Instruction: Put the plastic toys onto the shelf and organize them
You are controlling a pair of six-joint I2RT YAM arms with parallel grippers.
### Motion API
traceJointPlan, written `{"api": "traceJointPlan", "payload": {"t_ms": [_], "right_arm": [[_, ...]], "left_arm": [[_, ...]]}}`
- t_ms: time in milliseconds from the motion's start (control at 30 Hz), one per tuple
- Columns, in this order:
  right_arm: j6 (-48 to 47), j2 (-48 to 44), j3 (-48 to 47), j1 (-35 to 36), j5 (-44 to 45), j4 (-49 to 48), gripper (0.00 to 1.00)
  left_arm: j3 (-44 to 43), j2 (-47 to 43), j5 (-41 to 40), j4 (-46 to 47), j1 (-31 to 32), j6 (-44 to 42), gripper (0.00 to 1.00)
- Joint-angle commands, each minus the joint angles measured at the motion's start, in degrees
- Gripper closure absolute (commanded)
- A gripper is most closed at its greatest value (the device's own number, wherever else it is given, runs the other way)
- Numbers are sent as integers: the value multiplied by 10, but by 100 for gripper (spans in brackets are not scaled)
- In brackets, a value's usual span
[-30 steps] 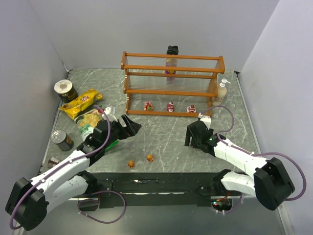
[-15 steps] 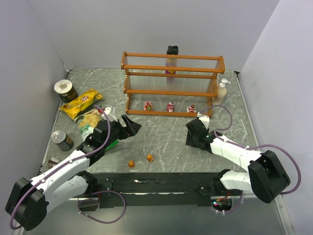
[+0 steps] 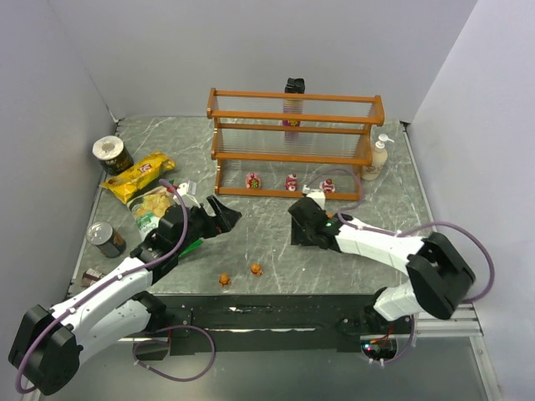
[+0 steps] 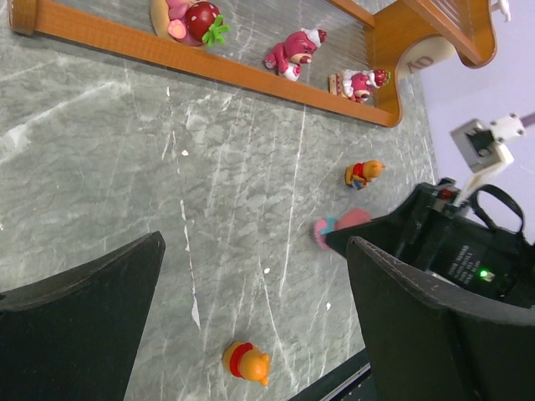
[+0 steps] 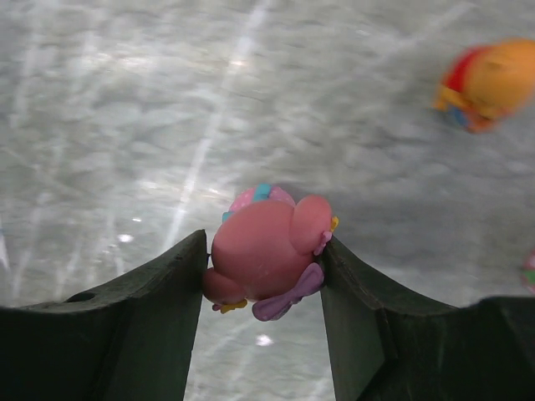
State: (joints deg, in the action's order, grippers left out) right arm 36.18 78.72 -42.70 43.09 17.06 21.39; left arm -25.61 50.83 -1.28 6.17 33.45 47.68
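Observation:
The shelf [image 3: 292,142] stands at the back of the table with three pink toys [image 3: 292,182] on its bottom tier; they also show in the left wrist view as pink toys [image 4: 294,48]. My right gripper [image 5: 263,261] is shut on a round pink toy [image 5: 267,242], held just above the tabletop. From above, the right gripper [image 3: 296,227] is in front of the shelf's middle. My left gripper [image 3: 226,213] is open and empty, above two orange toys [image 3: 256,269] near the front edge. The left wrist view shows one orange toy [image 4: 246,362] and another orange toy [image 4: 363,172] nearer the shelf.
Two chip bags [image 3: 138,175] and two cans [image 3: 111,153] lie at the left. A soap bottle [image 3: 378,156] stands by the shelf's right end. A black object [image 3: 294,85] sits behind the shelf top. Walls close in on the left, back and right.
My right gripper has swept left across the table, from near the shelf's right end to in front of its middle. The left arm has not moved.

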Motion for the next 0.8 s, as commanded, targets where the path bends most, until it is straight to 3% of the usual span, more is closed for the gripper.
{"api": "traceJointPlan", "payload": {"t_ms": [0,267,400,467,500,767], "right_arm": [[4,50,-54,27,13,6,69],[-13,116,-100,45,7,16,59],[-16,107,-97,56,26,11,22],[-31,88,-86,58,20,-10,13],[-35,81,-81,59,18,-17,2],[-76,-25,-2,57,11,-108,0]], "left_arm": [[2,-12,8,16,-2,-5,4],[1,-13,4,13,-2,-6,4],[1,-14,1,11,-2,-7,4],[0,-14,1,9,-2,-7,4],[0,-14,0,9,-2,-7,4],[-1,-16,-3,7,-2,-6,4]]}}
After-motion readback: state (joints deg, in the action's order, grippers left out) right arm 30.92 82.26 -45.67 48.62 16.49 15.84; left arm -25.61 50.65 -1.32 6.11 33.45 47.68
